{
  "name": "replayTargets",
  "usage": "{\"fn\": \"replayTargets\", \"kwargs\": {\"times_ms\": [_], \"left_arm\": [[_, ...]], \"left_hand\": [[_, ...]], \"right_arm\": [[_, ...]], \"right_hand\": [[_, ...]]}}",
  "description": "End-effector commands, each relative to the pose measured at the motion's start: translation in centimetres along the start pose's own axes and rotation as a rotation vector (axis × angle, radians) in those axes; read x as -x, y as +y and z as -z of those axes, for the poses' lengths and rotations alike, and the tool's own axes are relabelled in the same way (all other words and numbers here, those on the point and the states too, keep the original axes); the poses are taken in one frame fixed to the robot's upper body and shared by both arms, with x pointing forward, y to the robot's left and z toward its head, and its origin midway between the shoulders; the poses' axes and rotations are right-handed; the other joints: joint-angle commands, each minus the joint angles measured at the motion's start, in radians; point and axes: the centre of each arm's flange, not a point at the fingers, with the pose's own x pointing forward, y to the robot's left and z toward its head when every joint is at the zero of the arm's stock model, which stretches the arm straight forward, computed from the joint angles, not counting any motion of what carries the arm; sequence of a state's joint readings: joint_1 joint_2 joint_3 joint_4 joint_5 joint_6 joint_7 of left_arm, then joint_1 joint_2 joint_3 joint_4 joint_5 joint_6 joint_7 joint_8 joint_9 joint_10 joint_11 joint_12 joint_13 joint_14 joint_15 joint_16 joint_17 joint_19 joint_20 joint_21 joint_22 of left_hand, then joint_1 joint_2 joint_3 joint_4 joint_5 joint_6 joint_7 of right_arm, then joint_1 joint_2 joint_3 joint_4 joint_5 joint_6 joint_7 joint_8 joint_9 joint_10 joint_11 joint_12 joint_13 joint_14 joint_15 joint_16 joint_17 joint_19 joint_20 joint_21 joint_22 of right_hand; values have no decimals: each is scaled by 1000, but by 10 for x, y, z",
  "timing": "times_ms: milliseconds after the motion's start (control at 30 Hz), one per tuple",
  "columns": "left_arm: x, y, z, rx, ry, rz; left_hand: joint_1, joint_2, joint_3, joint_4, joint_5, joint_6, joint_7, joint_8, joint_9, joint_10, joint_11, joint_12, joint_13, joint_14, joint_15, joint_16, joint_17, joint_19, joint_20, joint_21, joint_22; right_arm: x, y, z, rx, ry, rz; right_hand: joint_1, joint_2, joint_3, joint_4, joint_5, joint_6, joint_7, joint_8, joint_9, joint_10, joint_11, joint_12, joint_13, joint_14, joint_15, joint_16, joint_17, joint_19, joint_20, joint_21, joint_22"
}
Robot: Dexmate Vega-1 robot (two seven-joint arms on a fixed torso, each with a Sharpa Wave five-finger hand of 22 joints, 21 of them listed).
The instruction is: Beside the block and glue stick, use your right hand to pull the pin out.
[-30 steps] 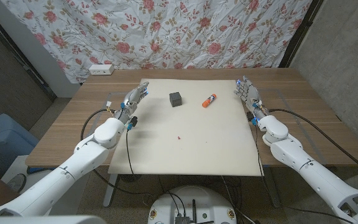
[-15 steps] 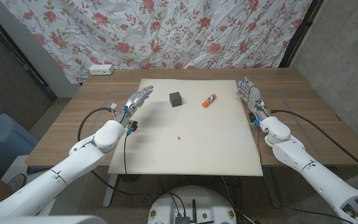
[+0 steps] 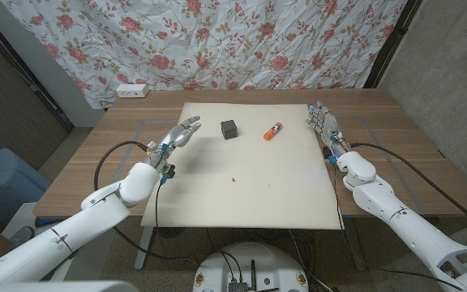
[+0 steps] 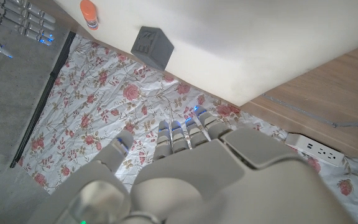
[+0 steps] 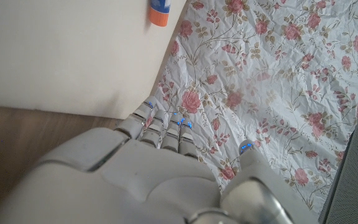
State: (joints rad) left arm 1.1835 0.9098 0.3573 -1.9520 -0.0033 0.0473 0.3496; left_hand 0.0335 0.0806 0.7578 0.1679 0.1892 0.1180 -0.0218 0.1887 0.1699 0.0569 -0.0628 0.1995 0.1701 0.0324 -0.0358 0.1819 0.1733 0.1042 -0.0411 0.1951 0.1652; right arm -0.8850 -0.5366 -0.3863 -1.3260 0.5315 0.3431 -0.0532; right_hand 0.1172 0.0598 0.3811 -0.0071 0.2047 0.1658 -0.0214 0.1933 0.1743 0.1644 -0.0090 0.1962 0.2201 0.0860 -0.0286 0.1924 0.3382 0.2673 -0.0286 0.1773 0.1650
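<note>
A tiny red pin (image 3: 233, 178) sits near the middle of the cream mat (image 3: 250, 203). Farther back on the mat stand a dark grey block (image 3: 229, 129) (image 4: 152, 46) and an orange glue stick (image 3: 272, 130) (image 4: 89, 12) (image 5: 159, 12). My right hand (image 3: 324, 124) (image 5: 160, 180) is at the mat's far right edge, fingers stretched out and holding nothing, well away from the pin. My left hand (image 3: 178, 135) (image 4: 191, 174) hovers over the mat's far left edge, fingers extended, left of the block.
A white power strip (image 3: 131, 90) (image 4: 319, 147) lies at the table's back left. A floral cloth (image 3: 242, 40) hangs behind the table. Bare wood (image 3: 387, 130) borders the mat on both sides.
My left hand has moved back slightly, its fingertips a little to the right, toward the block. The right hand has barely shifted.
</note>
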Motion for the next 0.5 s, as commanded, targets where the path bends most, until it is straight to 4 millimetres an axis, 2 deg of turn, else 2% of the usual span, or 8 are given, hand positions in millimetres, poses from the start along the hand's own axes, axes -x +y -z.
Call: {"fn": "replayTargets", "kwargs": {"times_ms": [33,167,500], "left_arm": [[14,1,-5,-175,-21,-17],[14,1,-8,-224,-36,40],[26,-6,-11,-299,-23,56]], "left_hand": [[-7,101,-2,6,-3,10,-13,-1,3,8,-12,1,4,15,-30,7,4,6,-49,0,4],[-19,85,-15,11,-6,13,-22,-2,4,10,-21,0,4,14,-35,6,6,-1,-57,-3,5],[-31,73,-29,13,-8,16,-31,-3,4,10,-25,-3,4,8,-42,3,6,-20,-66,-9,5]], "right_arm": [[-2,5,5,7,16,1],[-1,6,6,5,17,6],[2,6,5,22,9,13]], "right_hand": [[-8,6,0,-6,1,10,4,-1,3,1,-1,-2,1,1,-7,5,-1,-3,1,3,2],[-8,7,0,-7,0,6,5,-3,3,0,-1,-3,-1,0,-7,5,-2,-4,0,3,2],[-8,10,-2,-11,-2,4,13,-5,3,-5,1,-4,-5,-6,-5,5,-7,-12,0,2,1]]}}
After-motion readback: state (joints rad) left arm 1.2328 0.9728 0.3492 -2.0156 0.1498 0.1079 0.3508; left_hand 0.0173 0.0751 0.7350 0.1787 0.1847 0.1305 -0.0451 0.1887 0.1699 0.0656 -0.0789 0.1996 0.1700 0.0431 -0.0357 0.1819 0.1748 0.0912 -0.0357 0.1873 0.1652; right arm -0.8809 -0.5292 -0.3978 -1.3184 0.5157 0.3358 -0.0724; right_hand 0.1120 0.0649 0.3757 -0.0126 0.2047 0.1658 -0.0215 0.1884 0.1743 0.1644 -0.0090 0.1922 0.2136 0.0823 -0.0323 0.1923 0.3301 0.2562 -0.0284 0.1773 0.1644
